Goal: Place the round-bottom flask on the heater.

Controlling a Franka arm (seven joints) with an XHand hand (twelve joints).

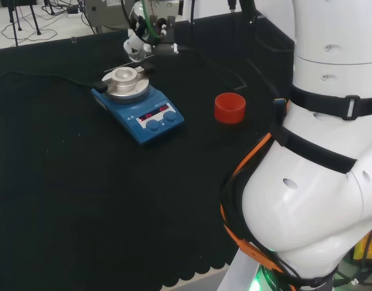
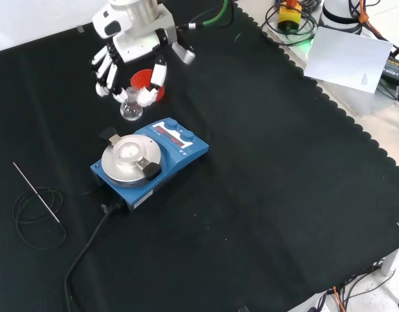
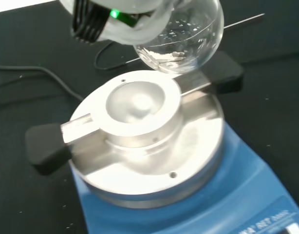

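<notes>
The hand (image 2: 131, 49) has its fingers curled round the neck of the round-bottom flask (image 2: 130, 109), carrying it in the air just beside the heater (image 2: 147, 162). Transport is underway; next, centre the bulb over the heater's metal bowl (image 3: 135, 105) and lower it.

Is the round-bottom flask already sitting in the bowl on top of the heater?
No. In the wrist view the round-bottom flask hangs above and beside the empty metal bowl of the heater, held by the robot hand.
</notes>
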